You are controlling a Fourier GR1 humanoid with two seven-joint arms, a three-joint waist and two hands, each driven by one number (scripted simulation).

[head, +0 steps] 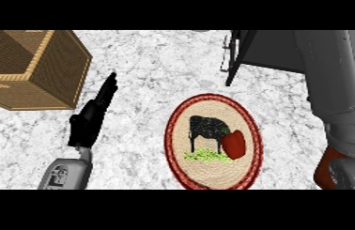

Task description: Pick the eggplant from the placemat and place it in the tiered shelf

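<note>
The oval woven placemat (181, 130), red-rimmed with a black cow printed on it, lies at the centre of the marble counter. A dark red, rounded vegetable (235, 144), which I take for the eggplant, rests on the mat's right half with no hand touching it. The dark grey tiered shelf (267, 48) on black legs stands at the back right. My left hand (88, 123) rests open to the left of the mat, fingers straight and pointing away. My right forearm (326, 79) rises along the right edge across the shelf. Its hand is out of the picture.
A woven wooden crate (38, 67) fills the back left corner, just to the left of my left hand's fingers. Bare marble counter (152, 65) lies between the crate and the shelf.
</note>
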